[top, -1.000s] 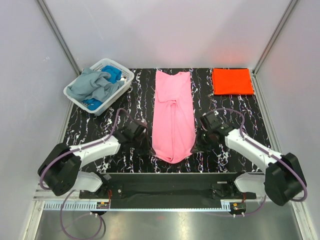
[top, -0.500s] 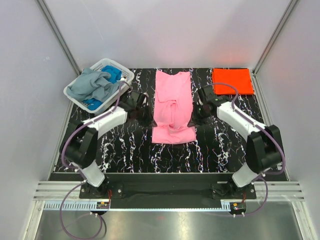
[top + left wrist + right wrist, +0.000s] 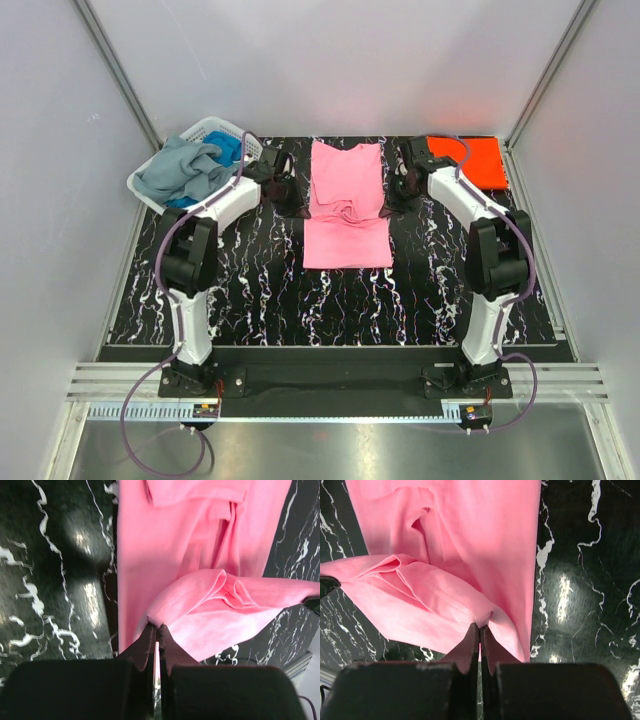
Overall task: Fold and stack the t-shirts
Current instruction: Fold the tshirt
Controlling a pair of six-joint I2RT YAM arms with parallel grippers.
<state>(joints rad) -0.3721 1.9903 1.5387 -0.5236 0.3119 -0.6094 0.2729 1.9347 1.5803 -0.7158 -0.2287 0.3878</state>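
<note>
The pink t-shirt [image 3: 346, 243] lies lengthwise in the middle of the table, its lower part doubled over the upper and bunched at the fold. My left gripper [image 3: 298, 204] is shut on the hem's left corner, which shows pinched in the left wrist view [image 3: 156, 628]. My right gripper [image 3: 390, 203] is shut on the right corner [image 3: 481, 627]. The hem hangs in a loose fold between them over the shirt's body [image 3: 200, 555]. A folded orange-red t-shirt [image 3: 478, 163] rests at the far right corner, partly behind the right arm. Grey-blue [image 3: 185, 172] and blue [image 3: 231, 151] t-shirts fill the basket.
The white lattice basket [image 3: 152, 190] stands at the far left corner, close to my left arm. Both arms stretch far out from their bases over the black marbled table [image 3: 250, 300]. Grey walls close in the back and both sides.
Both grippers have carried the pink shirt's hem from near the front edge toward the far side, folding the lower part over the upper. Both stayed shut on it.
</note>
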